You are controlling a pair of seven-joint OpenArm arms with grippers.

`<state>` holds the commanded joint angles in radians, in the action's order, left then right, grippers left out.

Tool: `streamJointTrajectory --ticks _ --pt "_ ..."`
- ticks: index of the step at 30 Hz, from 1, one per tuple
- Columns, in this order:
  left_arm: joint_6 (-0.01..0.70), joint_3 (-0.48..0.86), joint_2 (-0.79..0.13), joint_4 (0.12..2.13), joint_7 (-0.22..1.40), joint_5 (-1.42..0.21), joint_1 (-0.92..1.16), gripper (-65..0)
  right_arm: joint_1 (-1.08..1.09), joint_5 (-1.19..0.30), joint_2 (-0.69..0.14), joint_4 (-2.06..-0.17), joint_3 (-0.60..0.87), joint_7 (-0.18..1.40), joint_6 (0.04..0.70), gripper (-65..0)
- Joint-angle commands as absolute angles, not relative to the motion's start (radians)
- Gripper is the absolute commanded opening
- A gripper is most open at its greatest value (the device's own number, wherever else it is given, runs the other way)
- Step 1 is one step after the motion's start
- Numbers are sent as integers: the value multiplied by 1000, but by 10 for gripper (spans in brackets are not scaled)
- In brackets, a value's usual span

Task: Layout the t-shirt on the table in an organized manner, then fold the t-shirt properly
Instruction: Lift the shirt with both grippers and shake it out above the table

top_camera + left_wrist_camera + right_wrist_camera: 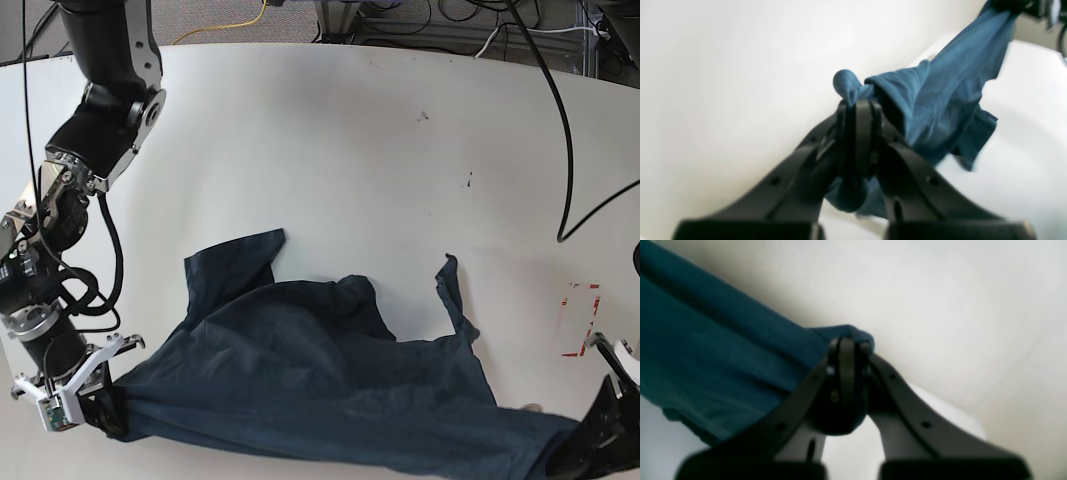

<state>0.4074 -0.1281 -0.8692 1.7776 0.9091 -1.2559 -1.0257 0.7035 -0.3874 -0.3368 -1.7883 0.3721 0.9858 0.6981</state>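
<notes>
White table [330, 150] partly covered by t-shirt [320, 390], stretched left-right; hem corners clamped by left gripper [858, 105] and right gripper [846, 343].

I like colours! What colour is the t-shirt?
Dark blue all over, no print. The t-shirt shows best in the base view.

A: t-shirt [330, 380] is soft matt cloth, dark blue, wrinkled all over, stretched between the grippers at the near table edge.
B: table [330, 150]?
A: smooth white top, slight sheen, a few dark specks. Gripper fingers [907, 166] look like matt black plastic.
</notes>
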Motion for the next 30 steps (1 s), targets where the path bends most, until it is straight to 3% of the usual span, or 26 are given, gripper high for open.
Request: streamJointTrajectory --ticks 8,15,22,30 --pt "407 -205 -869 1652 909 -1308 -1300 -650 912 -387 -390 -1667 311 986 698 -648" --pt "407 -277 -860 1504 909 -1316 -1309 -650 1125 -387 -443 -1534 222 986 698 -648" --pt "407 -305 -788 1419 911 -1316 -1309 -650 1293 -386 -479 -1435 148 986 698 -648" --pt "407 -360 -748 1382 911 -1316 -1309 -650 1306 -386 -493 -1431 94 1029 698 -648"
